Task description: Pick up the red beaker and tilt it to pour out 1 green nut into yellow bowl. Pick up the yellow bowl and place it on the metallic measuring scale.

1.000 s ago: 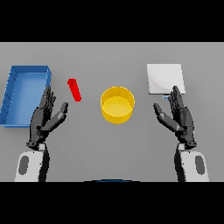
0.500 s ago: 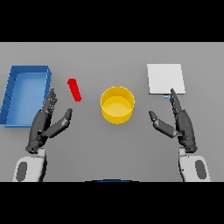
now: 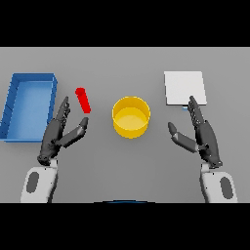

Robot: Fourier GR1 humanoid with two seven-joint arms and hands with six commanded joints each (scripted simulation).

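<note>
A small red beaker (image 3: 83, 99) stands on the grey table, left of centre. My left hand (image 3: 58, 134) is open just below and left of it, thumb pointing toward the beaker's base without touching. The yellow bowl (image 3: 131, 117) sits in the middle of the table and looks empty. A flat metallic measuring scale (image 3: 184, 88) lies at the back right. My right hand (image 3: 200, 134) is open in front of the scale, its fingertips reaching the scale's near edge. No green nut shows.
A blue rectangular bin (image 3: 28, 105) stands at the far left, close beside my left hand.
The right hand has stayed about in place over the table. The left hand moved right toward the red beaker with its thumb spreading. The right hand turned more edge-on.
</note>
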